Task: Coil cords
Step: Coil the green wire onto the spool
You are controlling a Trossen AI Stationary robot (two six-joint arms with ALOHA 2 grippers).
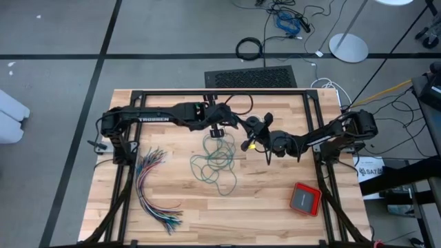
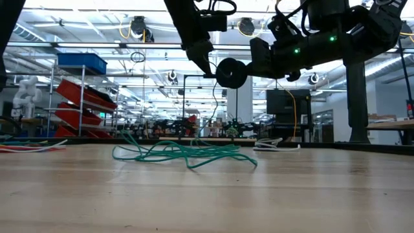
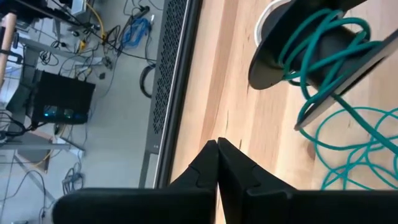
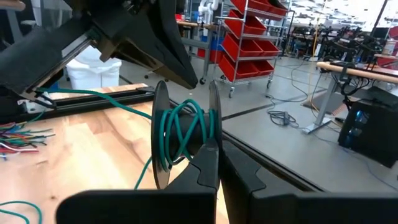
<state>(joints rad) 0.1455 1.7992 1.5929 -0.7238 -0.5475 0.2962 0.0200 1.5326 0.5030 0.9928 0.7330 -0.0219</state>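
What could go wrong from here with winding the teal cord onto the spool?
1. Windings on the spool in the right gripper sit loose and crossed; they may slip over a flange.
2. The rest of the teal cord lies tangled on the table and may knot or drag.
3. The shut left gripper is close by; arms may bump.

Robotics laboratory, open-plan industrial hall.

Wooden workbench (image 1: 269,200) on a taped grey floor; beyond it, shelving with red bins (image 4: 258,37), further benches carrying robot arms (image 2: 194,126), overhead strip lighting, loose floor cables (image 1: 286,21).
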